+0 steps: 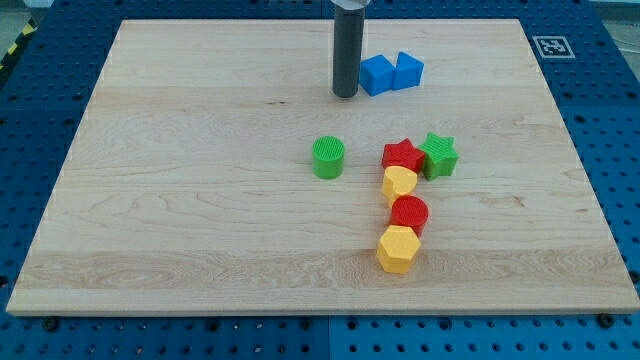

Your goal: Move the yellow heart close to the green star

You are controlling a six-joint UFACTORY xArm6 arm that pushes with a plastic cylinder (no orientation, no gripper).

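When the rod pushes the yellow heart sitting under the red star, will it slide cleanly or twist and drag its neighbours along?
The yellow heart looks squat and flat-bottomed, so it probably slides rather than tips. It seems to touch the red star and the red cylinder, so they may shift too. Its lobed outline may make it twist off my tip.

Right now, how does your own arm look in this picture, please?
Only the end of it shows: a straight, smooth, dark grey cylindrical rod that enters from the view's top edge, with a slightly paler band at that edge. My tip is a plain flat end. I see no cables, markings or labels on it.
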